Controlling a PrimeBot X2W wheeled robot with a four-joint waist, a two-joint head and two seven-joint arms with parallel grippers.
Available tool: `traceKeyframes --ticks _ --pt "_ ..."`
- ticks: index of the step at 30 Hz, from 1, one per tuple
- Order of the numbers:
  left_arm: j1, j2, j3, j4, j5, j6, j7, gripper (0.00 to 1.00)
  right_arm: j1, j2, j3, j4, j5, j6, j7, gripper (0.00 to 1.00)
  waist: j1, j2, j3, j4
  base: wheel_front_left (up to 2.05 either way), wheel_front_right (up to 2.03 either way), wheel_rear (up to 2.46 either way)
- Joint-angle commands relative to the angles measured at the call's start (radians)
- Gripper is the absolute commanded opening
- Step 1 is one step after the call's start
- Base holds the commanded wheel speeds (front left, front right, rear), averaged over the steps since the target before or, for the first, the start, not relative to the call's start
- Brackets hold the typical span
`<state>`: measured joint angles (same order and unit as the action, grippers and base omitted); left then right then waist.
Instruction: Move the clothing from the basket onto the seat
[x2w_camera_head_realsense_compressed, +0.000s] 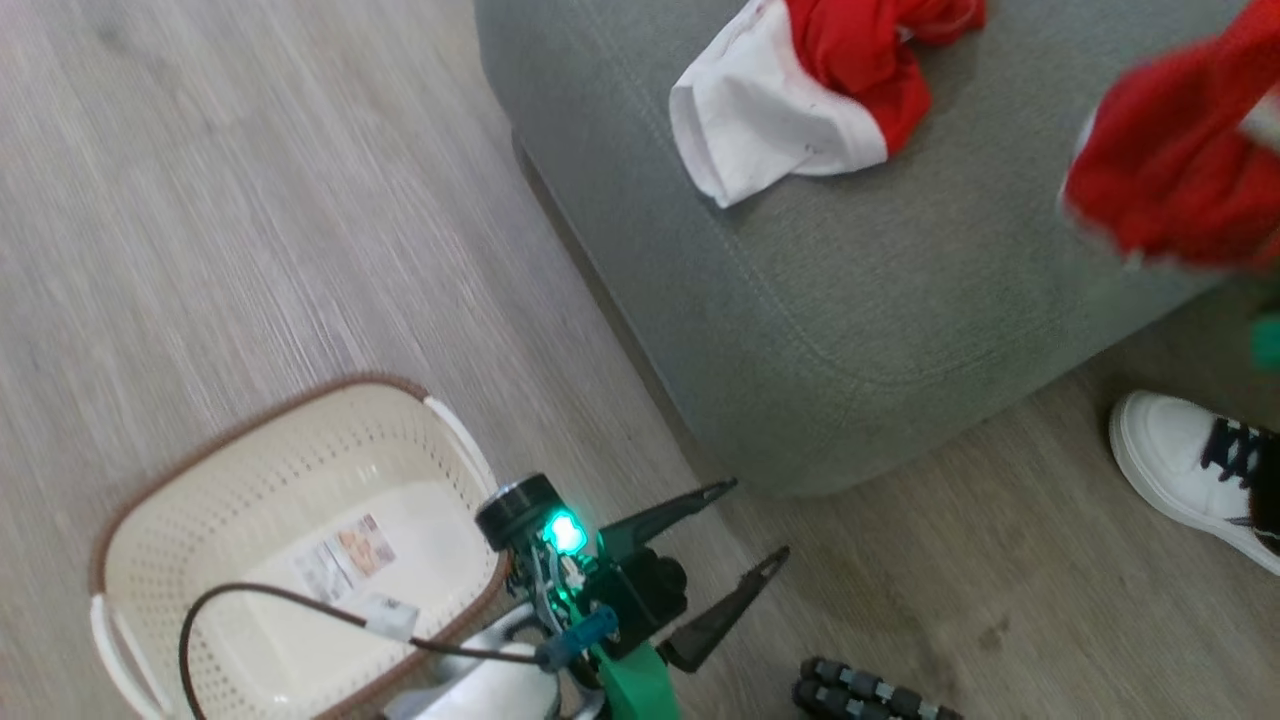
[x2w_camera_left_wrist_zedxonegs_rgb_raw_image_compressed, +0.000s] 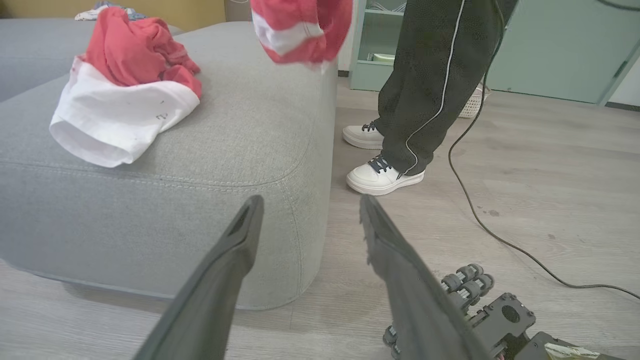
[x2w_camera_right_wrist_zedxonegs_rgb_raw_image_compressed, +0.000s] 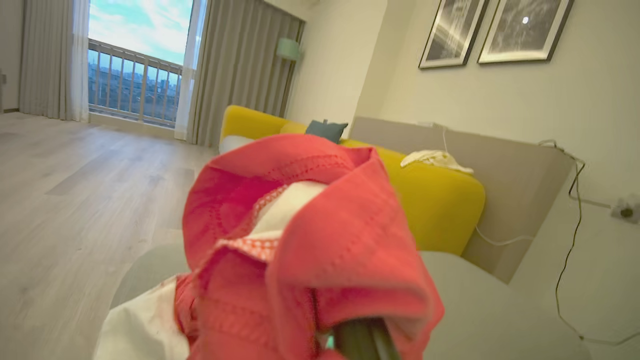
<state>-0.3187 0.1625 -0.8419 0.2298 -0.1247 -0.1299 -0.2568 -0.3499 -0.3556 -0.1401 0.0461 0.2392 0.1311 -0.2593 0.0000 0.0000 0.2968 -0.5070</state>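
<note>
Right gripper (x2w_camera_right_wrist_zedxonegs_rgb_raw_image_compressed: 362, 342) jaws clamp a red-and-white fabric garment (x2w_camera_right_wrist_zedxonegs_rgb_raw_image_compressed: 310, 240) above the grey-green upholstered seat (x2w_camera_head_realsense_compressed: 850, 300). Left gripper (x2w_camera_head_realsense_compressed: 755, 518) jaws gape. Left wrist view adds a person's dark trousers (x2w_camera_left_wrist_zedxonegs_rgb_raw_image_compressed: 430, 75).

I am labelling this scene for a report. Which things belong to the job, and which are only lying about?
Job:
cream perforated plastic basket with brown rim
large grey-green upholstered seat
red-and-white fabric garment lying on the seat
second red-and-white garment, held in the air

Lying about:
person's white shoes
black cable on the floor
yellow sofa
two framed pictures
</note>
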Motion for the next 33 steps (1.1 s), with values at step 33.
traceKeyframes --ticks 33 --pt "-0.225 0.079 -0.035 0.009 0.048 -0.001 -0.005 1.00 -0.868 -0.355 0.099 0.642 0.354 0.000 -0.002 0.00 0.0000 0.0000 0.441 0.204 0.00 0.00 0.00"
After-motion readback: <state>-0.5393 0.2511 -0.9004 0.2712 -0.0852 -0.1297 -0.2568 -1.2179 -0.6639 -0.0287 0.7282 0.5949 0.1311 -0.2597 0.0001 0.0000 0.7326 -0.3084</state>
